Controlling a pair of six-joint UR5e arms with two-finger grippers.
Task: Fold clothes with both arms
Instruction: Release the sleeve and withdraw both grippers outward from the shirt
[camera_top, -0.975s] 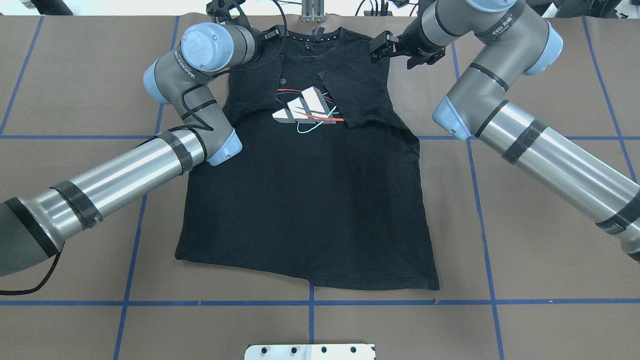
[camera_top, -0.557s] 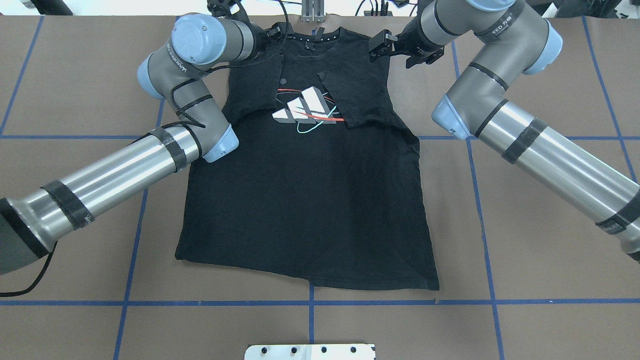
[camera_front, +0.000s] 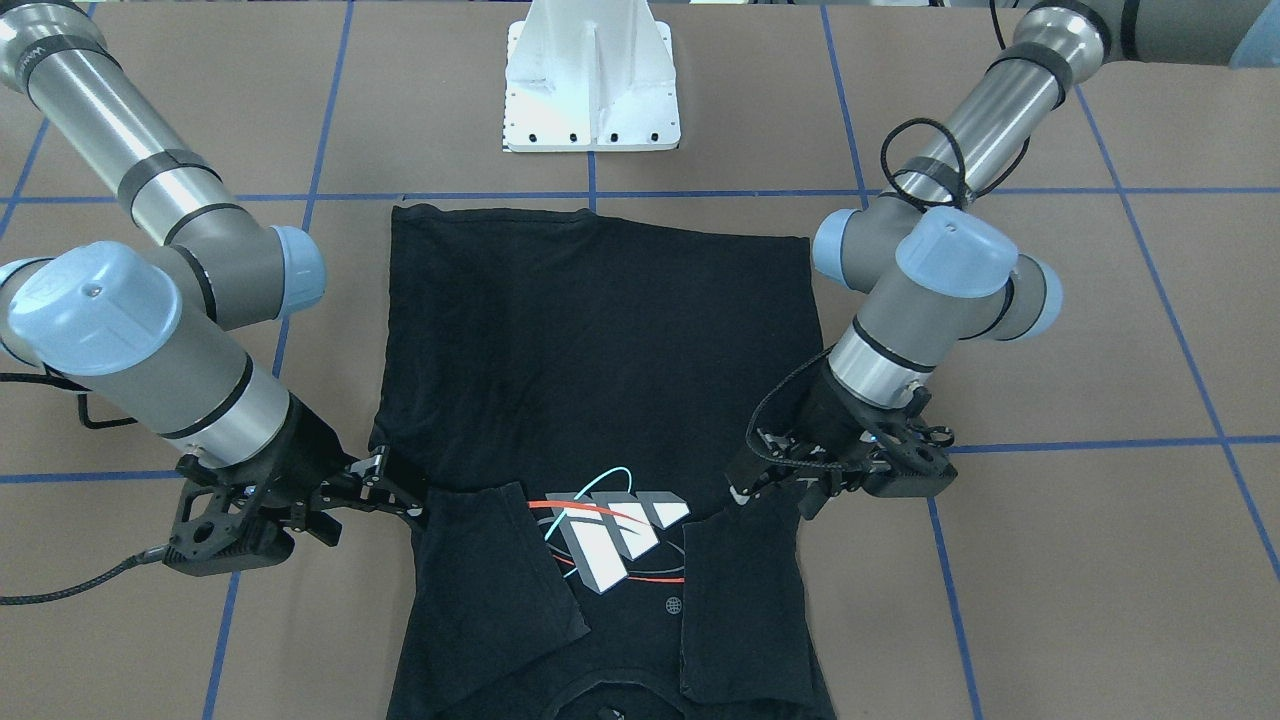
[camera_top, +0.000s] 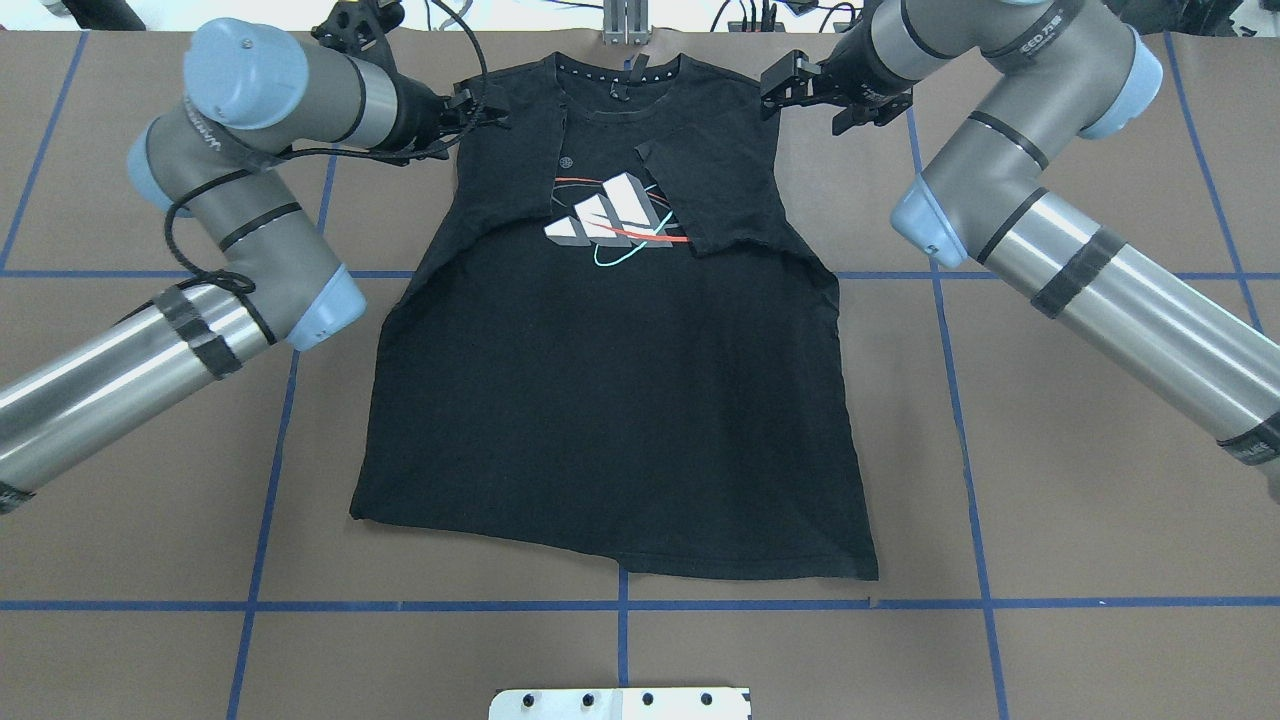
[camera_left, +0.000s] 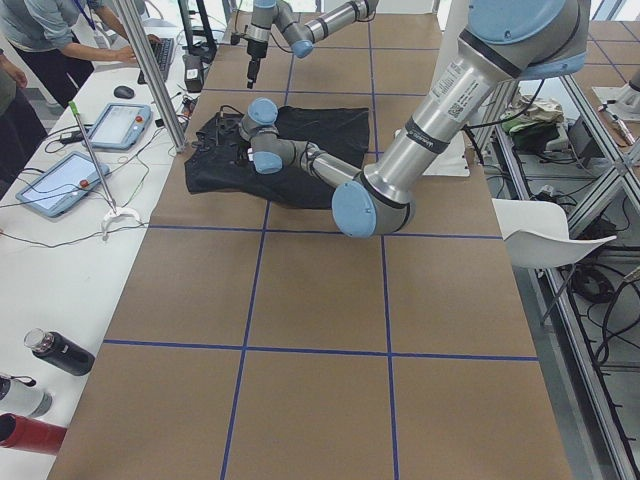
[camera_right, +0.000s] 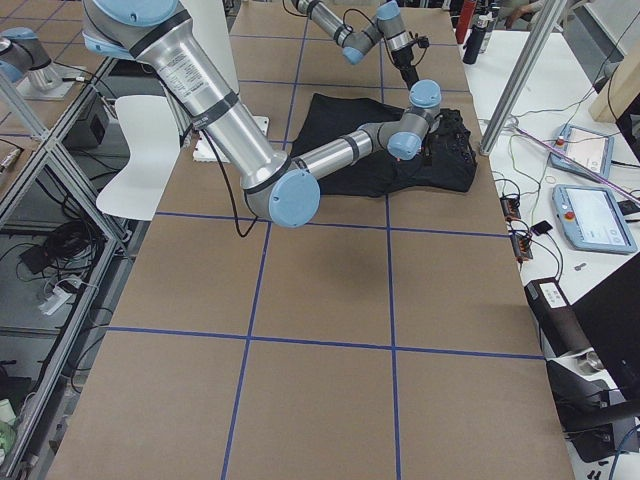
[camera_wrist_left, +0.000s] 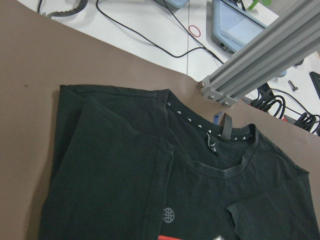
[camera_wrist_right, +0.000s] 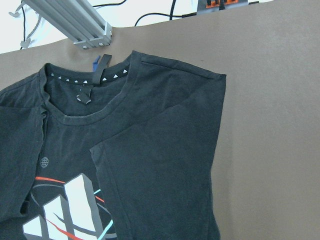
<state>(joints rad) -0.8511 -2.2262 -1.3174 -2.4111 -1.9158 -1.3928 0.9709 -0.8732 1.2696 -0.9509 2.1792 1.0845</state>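
The black T-shirt (camera_top: 620, 400) lay flat on the brown table (camera_top: 1050, 450), logo (camera_top: 610, 215) up, collar at the far edge and both sleeves folded inward over the chest. The left gripper (camera_top: 490, 108) hovered beside the left shoulder and the right gripper (camera_top: 772, 88) beside the right shoulder, each with jaws spread and holding nothing.

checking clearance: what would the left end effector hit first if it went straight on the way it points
Likely the T-shirt, at the folded-in sleeve beside the left end effector; depth is unclear.
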